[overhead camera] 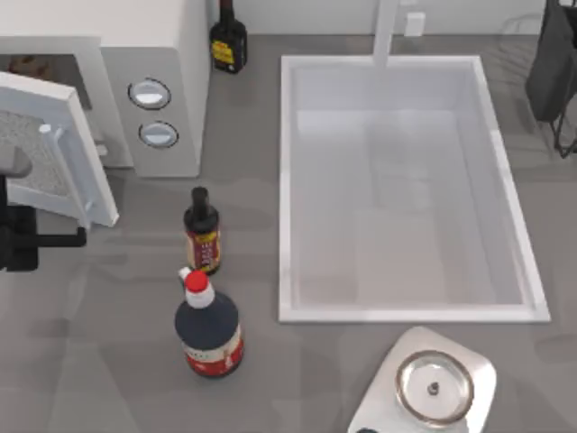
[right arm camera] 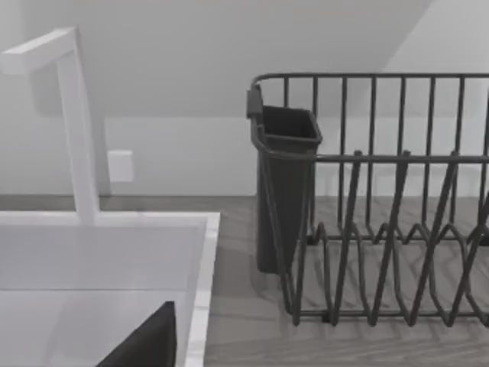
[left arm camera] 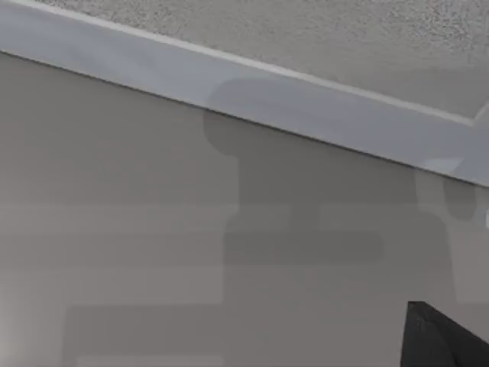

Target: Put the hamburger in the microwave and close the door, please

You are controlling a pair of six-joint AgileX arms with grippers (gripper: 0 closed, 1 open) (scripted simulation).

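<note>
1. The hamburger (overhead camera: 30, 65) lies inside the microwave (overhead camera: 153, 54).
2. The door (overhead camera: 50, 144) stands ajar, ready for pushing.
3. My left gripper (overhead camera: 22, 236) waits beside it; jaw state unclear.
4. My right arm (overhead camera: 554, 63) is parked at the far right.

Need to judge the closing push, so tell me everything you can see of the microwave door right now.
The door is a flat white-framed panel with a grey speckled mesh window, seen from above. It stands swung open, angled out from the microwave at the top view's left, over the grey counter. The left gripper sits dark just beside the door's lower outer edge; contact cannot be confirmed. The left wrist view shows the white frame edge and mesh up close.
</note>
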